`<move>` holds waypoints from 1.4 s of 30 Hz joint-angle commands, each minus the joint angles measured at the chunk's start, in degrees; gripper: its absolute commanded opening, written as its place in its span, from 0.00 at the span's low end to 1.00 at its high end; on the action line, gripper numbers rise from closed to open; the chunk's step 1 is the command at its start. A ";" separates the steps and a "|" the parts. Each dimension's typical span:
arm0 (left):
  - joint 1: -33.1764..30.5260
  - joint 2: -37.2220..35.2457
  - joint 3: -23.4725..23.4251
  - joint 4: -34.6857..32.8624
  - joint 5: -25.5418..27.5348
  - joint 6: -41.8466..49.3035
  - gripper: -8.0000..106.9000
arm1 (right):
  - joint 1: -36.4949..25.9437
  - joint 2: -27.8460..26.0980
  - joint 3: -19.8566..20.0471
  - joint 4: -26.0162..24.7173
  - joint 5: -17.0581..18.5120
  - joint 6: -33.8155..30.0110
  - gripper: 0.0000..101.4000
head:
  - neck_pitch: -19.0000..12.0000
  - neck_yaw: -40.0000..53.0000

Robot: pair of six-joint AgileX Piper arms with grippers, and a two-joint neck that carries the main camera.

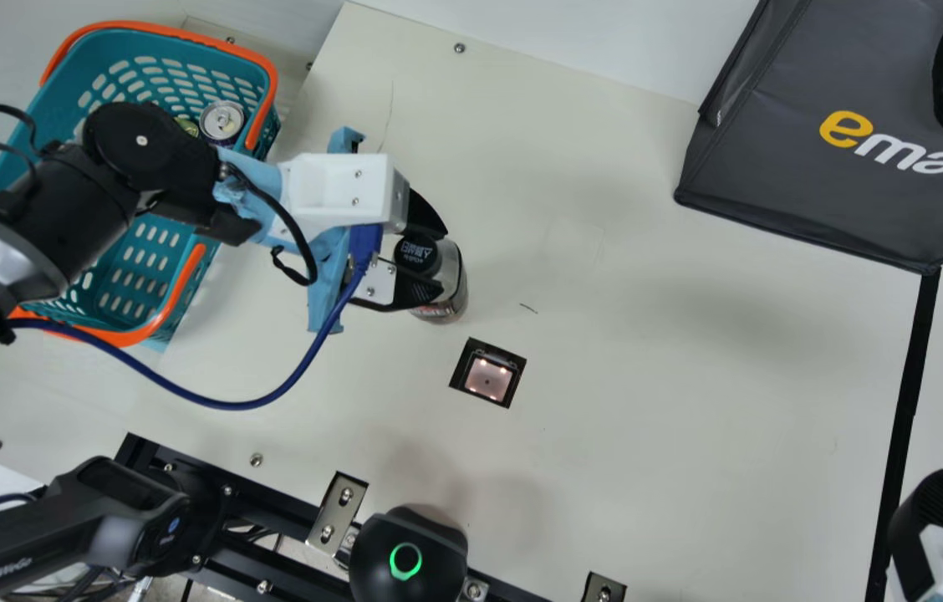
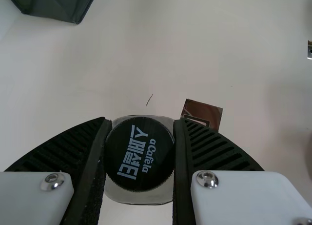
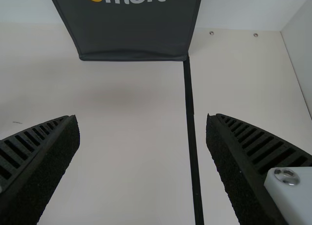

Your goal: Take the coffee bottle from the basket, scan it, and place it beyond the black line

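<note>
Coffee bottle [image 1: 455, 283] is in your left hand [image 1: 440, 261], well apart from the black line [image 1: 910, 376] and on the same side of it as the basket [image 1: 229, 48]. You have it upright between the two ribbed fingers, which close on it from opposite sides just below its dark cap [image 1: 418, 253]; your left wrist view looks straight down on that cap, framed by both fingers. Whether its base touches the desk [image 1: 647, 376], you cannot tell. The scanner window [image 1: 488, 379] lies near the bottle, set in the desk with small lights glowing inside it. Your left arm [image 1: 62, 209] crosses above the blue-green basket, where a can [image 1: 222, 121] shows its metal top. Your right hand [image 1: 935, 518] is by the near end of the black line, with its fingers spread wide; in your right wrist view the line runs through the gap between them. At the line's far end, the line meets a corner of the dark bag [image 1: 789, 167]. A round black device [image 1: 405, 560] with a lit green ring is at your near edge of the desk.
</note>
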 commanded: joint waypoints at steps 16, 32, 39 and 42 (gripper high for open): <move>-2.78 1.52 -1.46 3.79 1.97 0.56 0.16 | 0.00 0.00 0.00 0.00 0.00 0.00 0.90 | -1.57 0.14; -4.45 4.11 -3.24 5.01 0.72 1.09 0.19 | 0.00 0.00 0.00 0.00 0.00 0.00 0.90 | -1.57 0.14; -4.60 4.76 -4.00 5.52 0.05 0.17 0.39 | 0.00 0.00 0.00 0.00 0.00 0.00 0.90 | -1.57 0.14; -4.68 4.90 -4.29 5.71 -0.20 -0.42 0.48 | 0.00 0.00 0.00 0.00 0.00 0.00 0.90 | -1.57 0.14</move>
